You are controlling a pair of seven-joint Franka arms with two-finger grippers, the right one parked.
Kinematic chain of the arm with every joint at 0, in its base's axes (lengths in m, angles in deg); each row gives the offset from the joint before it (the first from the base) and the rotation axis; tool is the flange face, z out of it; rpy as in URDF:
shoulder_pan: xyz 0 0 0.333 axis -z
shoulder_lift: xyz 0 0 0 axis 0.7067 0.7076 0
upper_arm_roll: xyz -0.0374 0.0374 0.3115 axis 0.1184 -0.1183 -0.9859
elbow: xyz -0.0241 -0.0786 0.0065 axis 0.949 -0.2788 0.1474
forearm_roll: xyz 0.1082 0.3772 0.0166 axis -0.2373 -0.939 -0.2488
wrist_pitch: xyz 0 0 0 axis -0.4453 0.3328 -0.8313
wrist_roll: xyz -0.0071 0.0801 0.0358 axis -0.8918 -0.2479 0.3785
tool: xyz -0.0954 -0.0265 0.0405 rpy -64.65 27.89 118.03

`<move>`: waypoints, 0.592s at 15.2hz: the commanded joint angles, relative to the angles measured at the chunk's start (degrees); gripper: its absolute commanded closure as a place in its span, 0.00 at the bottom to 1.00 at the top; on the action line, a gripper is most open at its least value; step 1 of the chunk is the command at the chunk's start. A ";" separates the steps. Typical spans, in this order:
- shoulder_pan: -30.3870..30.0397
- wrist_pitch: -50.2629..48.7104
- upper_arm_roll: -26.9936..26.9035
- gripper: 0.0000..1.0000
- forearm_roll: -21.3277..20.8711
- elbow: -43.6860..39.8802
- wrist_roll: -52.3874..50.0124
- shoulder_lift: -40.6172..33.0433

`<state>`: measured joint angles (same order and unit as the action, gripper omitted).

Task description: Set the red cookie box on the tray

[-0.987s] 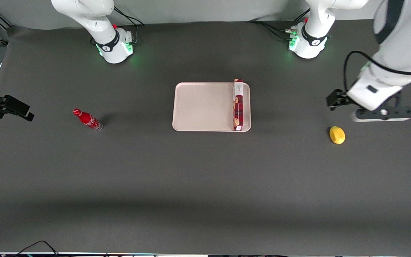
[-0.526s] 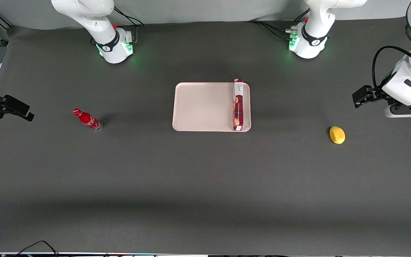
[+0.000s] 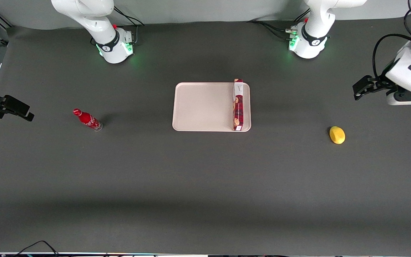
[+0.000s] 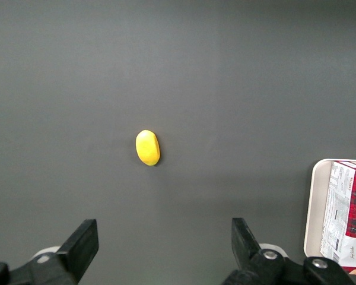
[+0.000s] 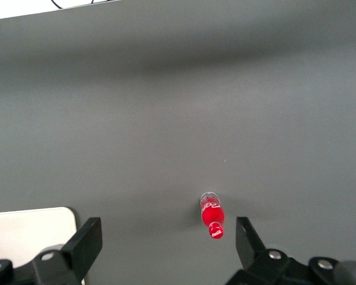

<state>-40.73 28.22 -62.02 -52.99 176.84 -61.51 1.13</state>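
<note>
The red cookie box (image 3: 238,105) stands on its long thin edge on the pale tray (image 3: 202,107), along the tray's end toward the working arm. The left wrist view shows the same box (image 4: 346,214) upright on the tray's rim (image 4: 313,208). My left gripper (image 4: 164,246) is open and holds nothing; only dark table shows between its fingers. In the front view that gripper (image 3: 410,97) hangs high at the working arm's end of the table, well apart from the tray and box.
A yellow lemon-shaped object (image 3: 337,135) lies on the table between the tray and my gripper, nearer the front camera. A small red bottle (image 3: 87,120) stands toward the parked arm's end. Both arm bases (image 3: 307,43) sit at the table's back edge.
My left arm has drawn away from the tray toward the working arm's end of the table and risen a little. The box and tray have stayed put.
</note>
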 commanded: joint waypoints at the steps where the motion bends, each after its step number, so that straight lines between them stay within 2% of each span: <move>1: -4.50 1.42 3.34 0.00 1.48 1.40 2.33 -0.99; 9: -4.77 3.27 4.31 0.00 1.48 -1.75 2.07 4.54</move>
<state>-44.42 30.47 -58.53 -52.17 176.98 -60.16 3.19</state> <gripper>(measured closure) 0.000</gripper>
